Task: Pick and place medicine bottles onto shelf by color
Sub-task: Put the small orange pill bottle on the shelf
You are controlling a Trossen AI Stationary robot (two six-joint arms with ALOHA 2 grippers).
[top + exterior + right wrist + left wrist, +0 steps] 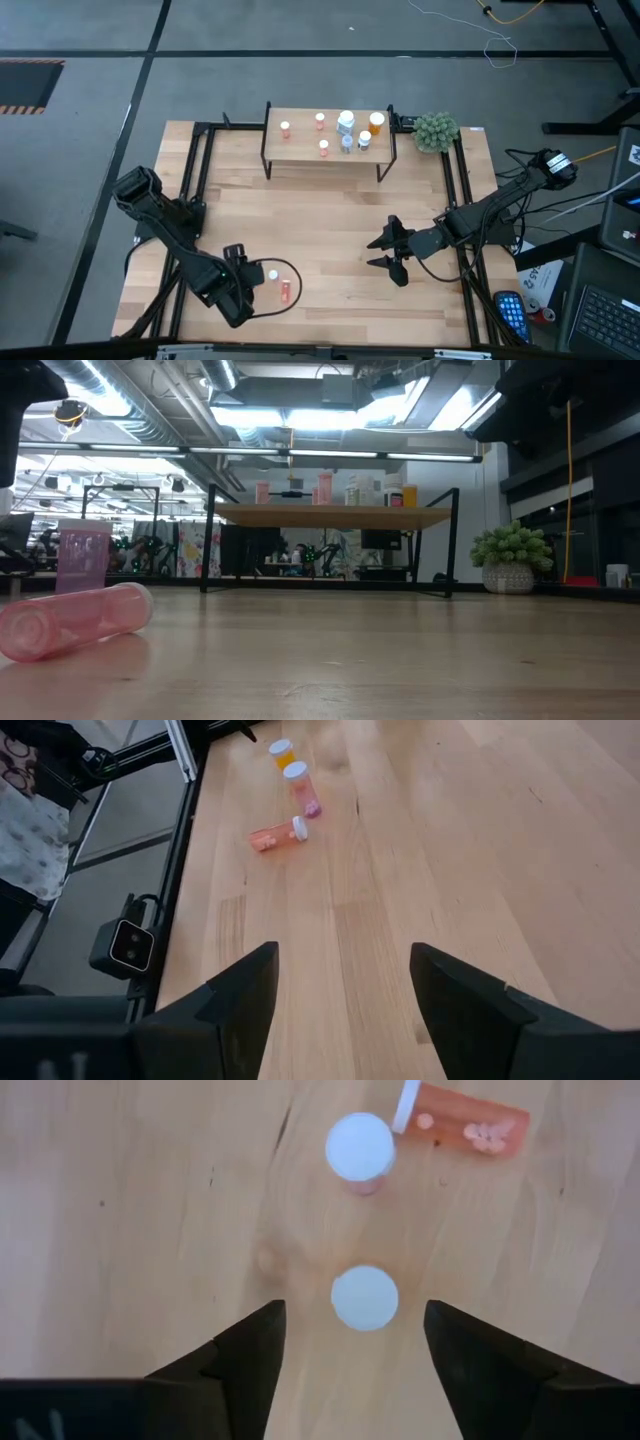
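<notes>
The left end effector (250,279) is over the near-left part of the light wooden desk (320,215), and I read its two dark fingers (250,1360) as spread open with nothing held. In the left wrist view, a white-capped bottle standing upright (364,1297) sits between the fingers without touching either one. Just beyond it stands a second white-capped bottle with a pink body (359,1148). Beside that one, a red-orange bottle lying on its side (460,1125) shows small pills through its wall. In the high view I see these bottles grouped near the desk's near edge, left of centre, with the lying bottle (285,291) nearest that edge.

The right end effector (388,254) waits over the near-right part of the desk, fingers open and empty, well apart from the bottles.

The small raised shelf with a light wooden top and thin black metal legs (300,140) stands at the far edge of the desk, near the middle. On its top I count three small pink-bodied bottles (285,127) toward the left and centre, white-blue bottles (346,122) right of centre, and an orange bottle (376,122) at the right end. A green fuzzy plant ball (436,131) sits at the far-right corner of the desk, just beside the shelf.
</notes>
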